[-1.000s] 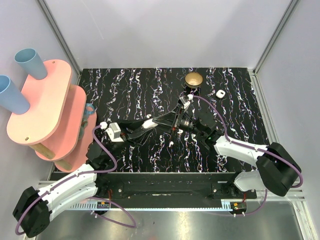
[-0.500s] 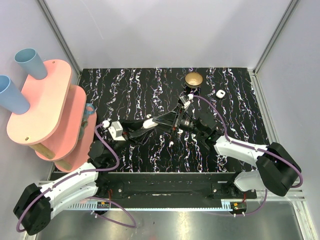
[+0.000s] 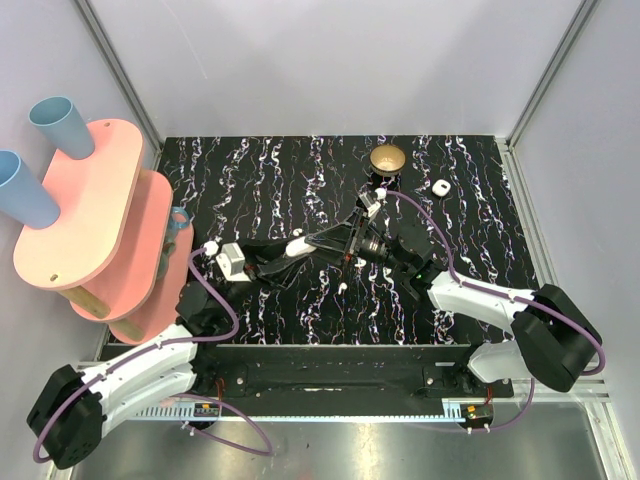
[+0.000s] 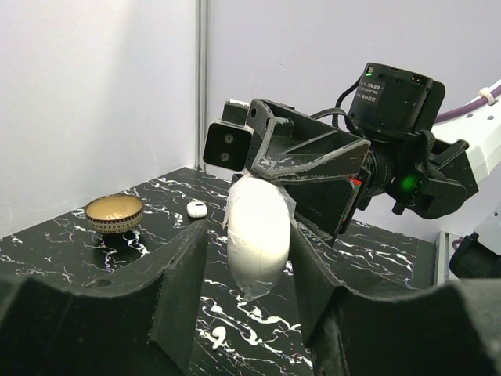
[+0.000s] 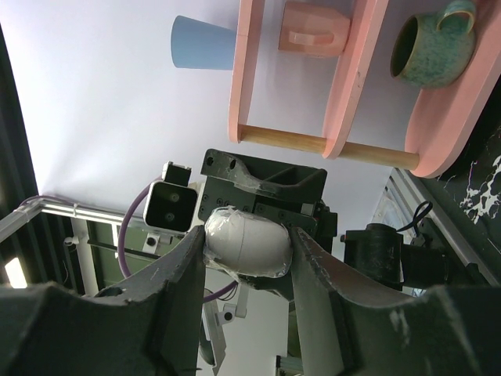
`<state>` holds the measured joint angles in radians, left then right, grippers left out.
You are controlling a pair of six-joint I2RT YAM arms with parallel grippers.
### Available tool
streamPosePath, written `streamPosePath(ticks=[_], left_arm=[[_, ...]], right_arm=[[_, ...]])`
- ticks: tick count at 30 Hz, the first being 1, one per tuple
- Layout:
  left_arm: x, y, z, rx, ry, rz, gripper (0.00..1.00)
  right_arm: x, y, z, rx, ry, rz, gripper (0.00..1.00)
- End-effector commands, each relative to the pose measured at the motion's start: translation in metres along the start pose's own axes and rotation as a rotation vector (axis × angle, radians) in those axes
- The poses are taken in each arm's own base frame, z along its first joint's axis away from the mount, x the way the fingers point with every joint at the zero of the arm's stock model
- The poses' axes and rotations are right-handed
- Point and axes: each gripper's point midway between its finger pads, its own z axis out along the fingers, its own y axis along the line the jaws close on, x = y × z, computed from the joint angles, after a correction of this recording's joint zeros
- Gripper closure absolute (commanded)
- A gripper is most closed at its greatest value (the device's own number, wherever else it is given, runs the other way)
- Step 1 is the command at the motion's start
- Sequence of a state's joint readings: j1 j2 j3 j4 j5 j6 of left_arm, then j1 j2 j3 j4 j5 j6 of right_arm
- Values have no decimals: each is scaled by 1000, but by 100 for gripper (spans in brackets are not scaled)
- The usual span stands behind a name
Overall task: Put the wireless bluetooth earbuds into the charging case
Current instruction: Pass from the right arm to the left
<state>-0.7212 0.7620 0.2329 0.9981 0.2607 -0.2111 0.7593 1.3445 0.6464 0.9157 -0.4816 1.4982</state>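
A white egg-shaped thing wrapped in clear plastic is held in the air above the middle of the table. My right gripper (image 5: 246,243) is shut on the egg-shaped thing, with both fingers pressed against its sides. My left gripper (image 4: 249,235) faces it from the other side, its jaws open around the lower end of the thing (image 4: 258,235), with a gap on the left side. One of the wireless bluetooth earbuds (image 3: 342,286) lies on the black marbled table under the grippers and shows in the left wrist view (image 4: 215,337). The white charging case lies at the back right.
A gold dish (image 3: 387,158) on a black base stands at the back, near the charging case. A pink three-level shelf (image 3: 90,215) at the left edge carries blue cups (image 3: 62,125) and a teal mug (image 3: 177,220). Grey walls enclose the table.
My left arm has slid a little to the right toward the egg-shaped thing, and its jaws have narrowed slightly around it. The right gripper and the thing have stayed in place.
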Motion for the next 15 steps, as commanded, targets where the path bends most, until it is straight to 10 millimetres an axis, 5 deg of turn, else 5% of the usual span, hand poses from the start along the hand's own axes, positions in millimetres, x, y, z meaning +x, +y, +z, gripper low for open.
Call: streamPosePath(ticks=[1,15], left_arm=[[-15,-4,4,18,-58,5,50],[-17,-3,6,10,-64,0,57]], right_arm=[[2,16,0,-60,9,-24,99],[2,15,0,-61,10,-22,99]])
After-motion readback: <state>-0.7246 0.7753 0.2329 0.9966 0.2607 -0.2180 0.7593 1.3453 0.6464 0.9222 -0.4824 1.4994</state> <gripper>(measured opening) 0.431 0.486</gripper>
